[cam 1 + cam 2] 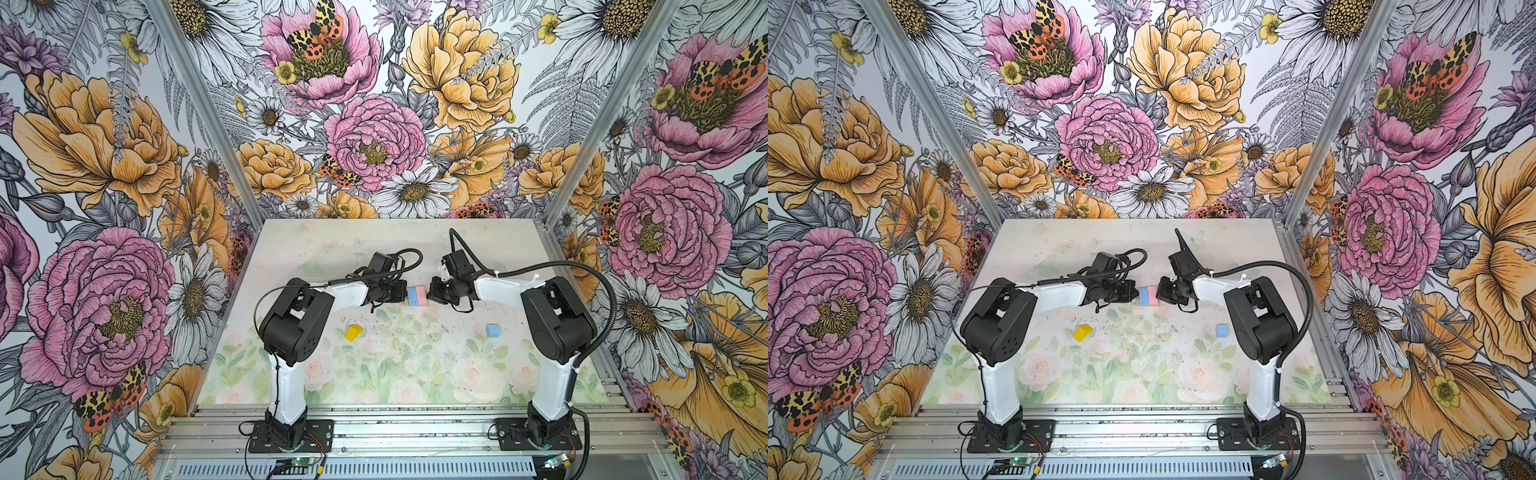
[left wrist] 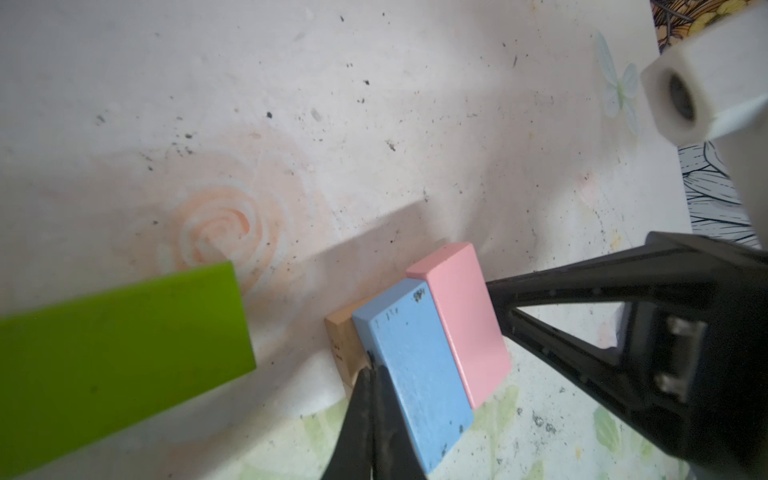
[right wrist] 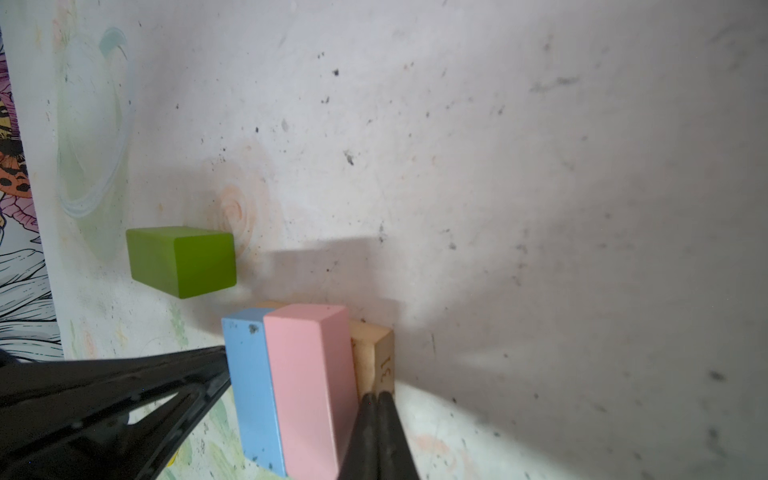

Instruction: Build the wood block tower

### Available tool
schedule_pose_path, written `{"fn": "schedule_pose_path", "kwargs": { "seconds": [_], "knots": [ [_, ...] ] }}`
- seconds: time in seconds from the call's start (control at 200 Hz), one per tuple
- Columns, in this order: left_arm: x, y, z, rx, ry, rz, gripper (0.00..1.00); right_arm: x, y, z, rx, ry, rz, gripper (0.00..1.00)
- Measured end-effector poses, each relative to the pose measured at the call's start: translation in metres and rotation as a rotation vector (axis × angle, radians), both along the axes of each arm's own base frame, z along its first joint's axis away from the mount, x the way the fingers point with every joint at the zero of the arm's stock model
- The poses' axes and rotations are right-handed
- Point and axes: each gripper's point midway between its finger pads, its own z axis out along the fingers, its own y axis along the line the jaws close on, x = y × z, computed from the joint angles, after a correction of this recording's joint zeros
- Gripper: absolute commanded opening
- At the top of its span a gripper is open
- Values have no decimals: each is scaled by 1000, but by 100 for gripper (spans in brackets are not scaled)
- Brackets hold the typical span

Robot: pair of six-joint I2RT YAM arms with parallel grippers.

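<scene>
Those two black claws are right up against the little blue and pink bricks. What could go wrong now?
1. The shut left gripper and right gripper flank the blue brick and pink brick; an uneven push could slide them off the tan plank.
2. The green brick lies loose nearby; a moving arm might knock it away.

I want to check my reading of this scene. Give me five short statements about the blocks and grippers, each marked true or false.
1. The pink brick and the light blue brick lie side by side on the tan base. True.
2. The green brick rests on top of them. False: it lies on the table, apart from them.
3. The left gripper and the right gripper are both shut. True.
4. The yellow roof piece is held in a gripper. False: it lies loose on the table.
5. The light blue cube sits on the pink brick. False: it stands alone on the table.
</scene>
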Motion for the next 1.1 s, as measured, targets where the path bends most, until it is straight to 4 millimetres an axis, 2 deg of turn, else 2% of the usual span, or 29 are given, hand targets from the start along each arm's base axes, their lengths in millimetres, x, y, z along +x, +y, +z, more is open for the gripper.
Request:
{"fn": "schedule_pose_path", "kwargs": {
  "seconds": [1.101],
  "knots": [
    [3, -2, 4, -7, -8, 2, 0, 0, 2, 6, 6, -12, 4, 0]
  ]
}}
